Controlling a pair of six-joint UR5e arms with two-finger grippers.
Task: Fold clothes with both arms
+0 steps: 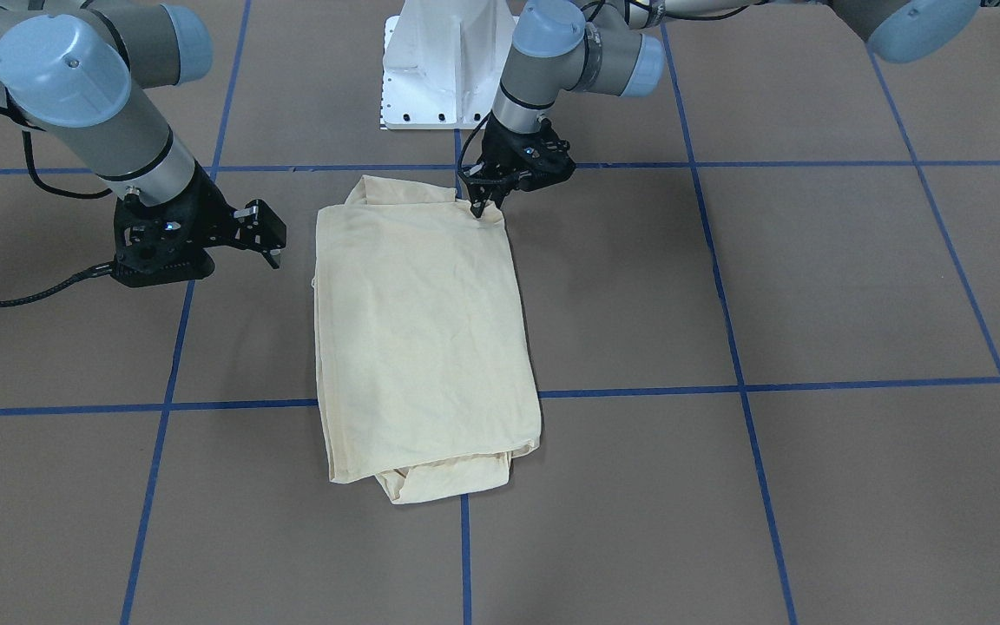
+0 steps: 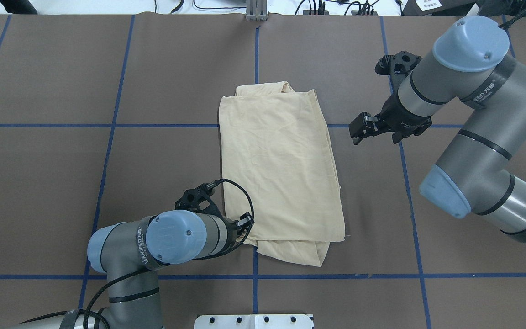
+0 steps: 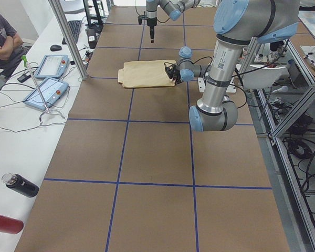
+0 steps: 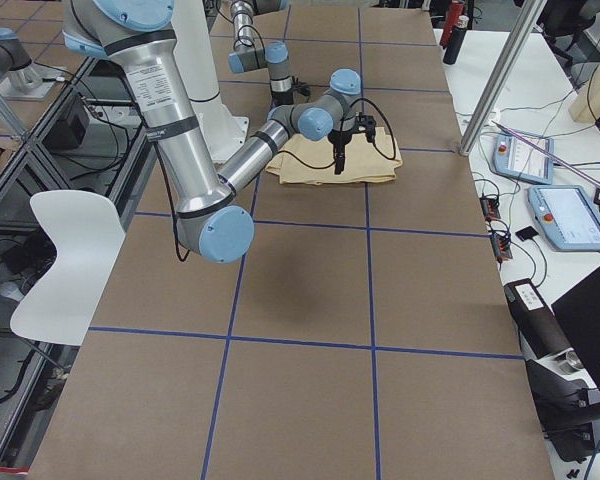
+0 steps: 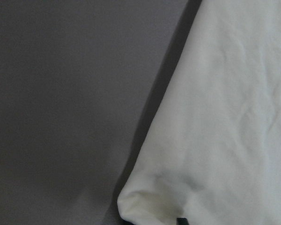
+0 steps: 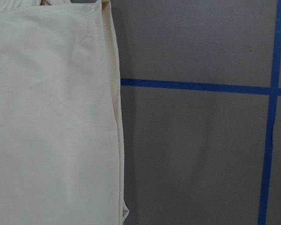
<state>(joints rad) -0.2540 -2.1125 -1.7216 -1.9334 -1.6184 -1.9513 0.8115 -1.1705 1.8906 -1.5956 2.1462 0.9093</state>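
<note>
Toward the table's (image 1: 812,278) robot-side edge, the left gripper (image 1: 476,207) is closing on a corner of the limp, light shirt (image 1: 422,330), probably best held by its corners, while the right gripper (image 1: 267,236) hangs open.

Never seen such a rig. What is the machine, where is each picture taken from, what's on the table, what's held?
Two jointed robot arms, each ending in a two-finger claw, work at a brown table. Two pictures look down from opposite sides, two look along the table from its ends, two come from wrist cameras. A pale yellow shirt lies folded into a long rectangle. The left claw has its tips at a shirt corner near the robot; whether they pinch cloth is unclear. The right claw is open, empty, beside the shirt.
</note>
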